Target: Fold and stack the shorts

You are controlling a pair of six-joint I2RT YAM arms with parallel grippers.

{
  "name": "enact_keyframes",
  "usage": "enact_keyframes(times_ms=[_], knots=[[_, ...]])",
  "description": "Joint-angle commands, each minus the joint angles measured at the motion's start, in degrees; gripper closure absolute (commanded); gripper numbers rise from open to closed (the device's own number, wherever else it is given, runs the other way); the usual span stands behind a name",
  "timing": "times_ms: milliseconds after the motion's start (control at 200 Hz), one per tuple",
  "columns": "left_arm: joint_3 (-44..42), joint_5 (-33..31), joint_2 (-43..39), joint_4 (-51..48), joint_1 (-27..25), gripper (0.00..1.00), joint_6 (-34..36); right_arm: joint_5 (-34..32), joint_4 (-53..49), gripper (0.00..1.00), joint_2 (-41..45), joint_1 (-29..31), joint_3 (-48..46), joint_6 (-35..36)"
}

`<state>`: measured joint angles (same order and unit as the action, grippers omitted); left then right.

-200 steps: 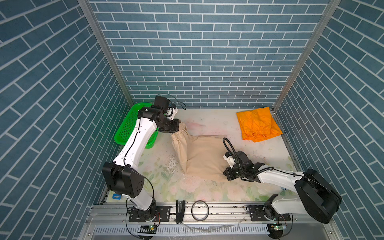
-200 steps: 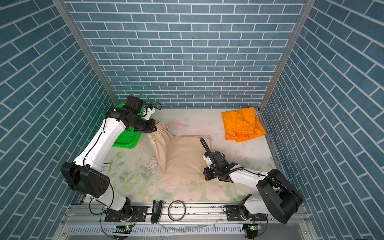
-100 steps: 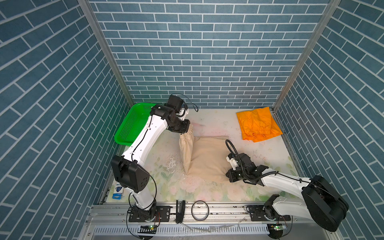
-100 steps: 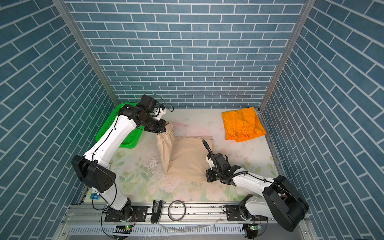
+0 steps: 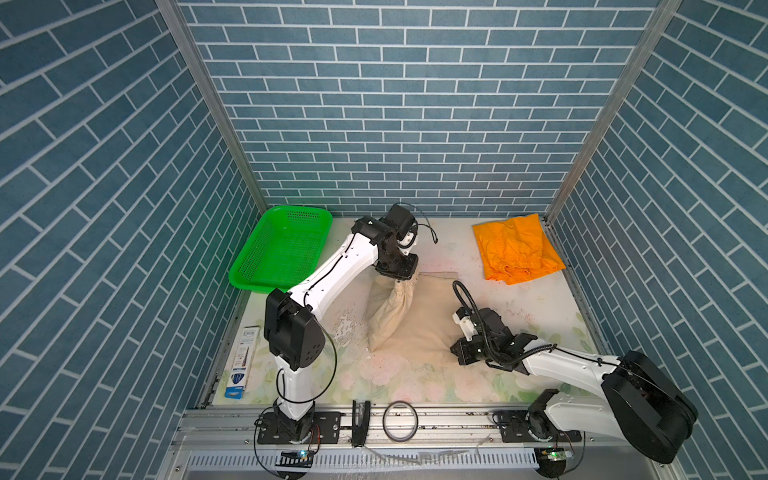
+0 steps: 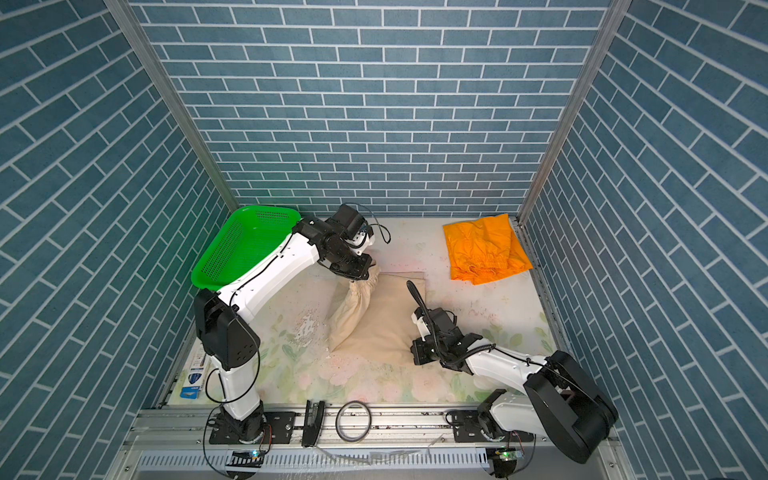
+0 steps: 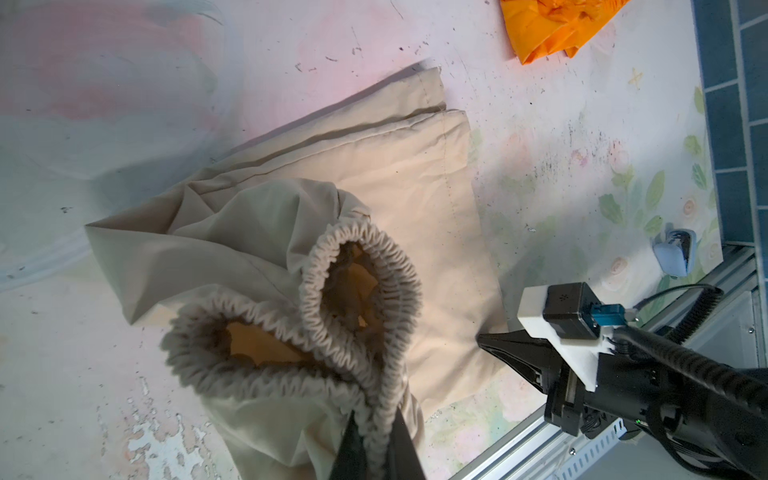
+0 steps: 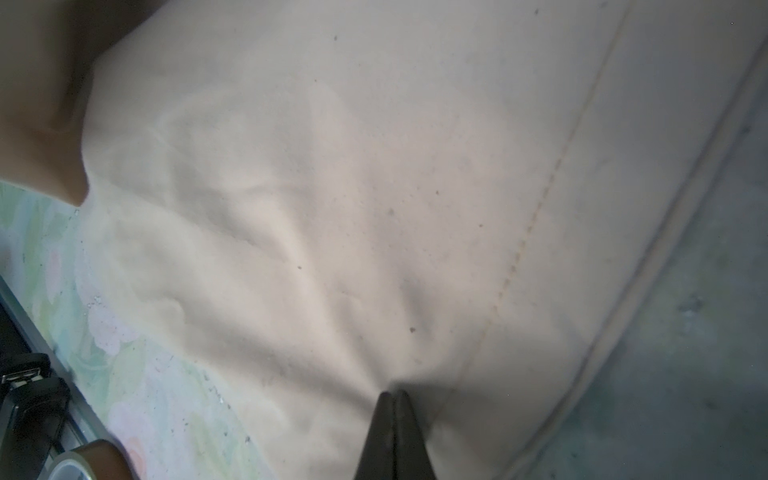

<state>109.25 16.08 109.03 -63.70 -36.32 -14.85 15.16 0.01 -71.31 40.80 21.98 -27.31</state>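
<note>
Plainly, left claw (image 7: 376, 419): we saw it clamped on the beige shorts' (image 5: 415, 316) waistband (image 7: 308, 291), lifted.
Right claw (image 8: 392, 395): closed, tips pressing that pair on the worktop (image 5: 540, 299).
Orange shorts (image 5: 515, 249): we saw them far right.

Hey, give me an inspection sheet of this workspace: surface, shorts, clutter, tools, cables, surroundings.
Surface: floral cover, flaked patch beside the beige shorts.
Job's things: beige shorts mid-table, waistband end lifted; orange shorts folded, far right corner.
Clutter: green basket far left; tape ring and black clip on front rail; small box at left edge.
Grippers: left tool shut on the beige waistband; right tool shut, tip at the shorts' near edge, grip unclear.
Cables: left-wrist cable and right-wrist cable loop free, no snag seen.
Surroundings: blue brick-pattern walls on three sides.
</note>
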Motion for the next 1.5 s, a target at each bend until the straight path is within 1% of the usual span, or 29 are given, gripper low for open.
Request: enact_keyframes(times_ms=[0, 265, 455, 520, 560, 610, 725, 795, 810, 900, 995, 1045, 1095, 1205, 1235, 1265, 1285, 1370, 1395, 1495], knots=[[1.21, 2.96, 1.09, 3.40, -2.13, 1.00, -2.44, 0.97, 1.76, 1.00, -0.74, -0.10, -1.75, -3.04], [1.60, 6.62, 3.87, 7.75, -5.55, 1.00, -3.59, 1.96, 5.69, 1.00, -2.67, -0.11, -3.16, -4.41], [-1.45, 7.44, 5.69, 10.37, -6.82, 1.00, -3.84, 1.89, 6.13, 1.00, -2.76, -0.10, -3.24, -4.59], [-2.84, 8.24, 6.26, 13.25, -7.09, 1.00, -3.54, 2.15, 6.28, 1.00, -2.96, -0.02, -3.12, -4.68], [-3.69, 7.68, 6.65, 14.63, -7.40, 1.00, -3.52, 2.56, 6.43, 1.00, -3.17, -0.01, -3.10, -4.76], [-4.08, 7.45, 7.42, 15.72, -7.69, 1.00, -3.46, 2.84, 6.79, 1.00, -3.47, 0.05, -3.05, -5.13], [-4.58, 9.30, 9.03, 18.20, -8.62, 1.00, -4.03, 2.52, 8.24, 1.00, -3.60, 0.07, -3.20, -6.74], [-4.44, 9.26, 10.00, 18.11, -9.32, 1.00, -3.80, 1.97, 7.03, 0.99, -2.49, -0.06, -3.00, -7.39], [-4.48, 9.29, 10.15, 18.09, -9.45, 0.97, -3.78, 1.67, 6.35, 0.97, -2.01, -0.02, -2.85, -7.59], [-4.77, 9.34, 10.71, 18.09, -10.05, 0.70, -2.66, -0.33, 1.58, 0.90, 2.64, -0.04, -2.17, -8.78], [-3.87, 9.08, 10.50, 17.10, -10.09, 0.55, -1.96, -3.67, -6.98, 0.84, 10.55, 0.00, -0.95, -9.69], [-2.79, 8.66, 9.77, 16.16, -10.09, 0.50, -1.44, -5.49, -12.22, 0.79, 15.37, -0.15, -0.10, -9.78], [-1.19, 8.10, 8.82, 14.90, -10.00, 0.39, -0.76, -7.26, -17.05, 0.75, 20.06, -0.10, 0.86, -9.65], [1.10, 3.10, 4.42, 12.10, -9.49, 0.33, 0.61, -9.78, -25.44, 0.70, 27.52, -0.19, 3.47, -7.68], [1.09, 1.22, 2.92, 11.31, -8.85, 0.29, 0.69, -11.21, -27.14, 0.69, 28.49, -0.20, 4.62, -6.83], [0.55, -0.20, 1.10, 10.71, -7.89, 0.23, 0.70, -11.46, -28.45, 0.68, 28.77, -0.19, 5.86, -5.70], [0.00, -0.83, -0.12, 10.55, -7.07, 0.21, 0.58, -11.29, -29.03, 0.67, 28.70, -0.19, 6.87, -4.91], [-5.60, -1.70, -5.44, 11.51, -2.66, 0.18, 0.52, -10.42, -27.82, 0.62, 26.23, -0.19, 10.69, -1.75], [-7.82, -1.65, -6.81, 12.37, -1.22, 0.18, 0.50, -7.98, -26.50, 0.61, 25.02, -0.17, 11.72, -0.77], [-17.53, -0.28, -11.53, 17.02, 3.42, 0.19, 0.53, -4.69, -21.14, 0.59, 16.54, -0.19, 16.33, 2.71]])
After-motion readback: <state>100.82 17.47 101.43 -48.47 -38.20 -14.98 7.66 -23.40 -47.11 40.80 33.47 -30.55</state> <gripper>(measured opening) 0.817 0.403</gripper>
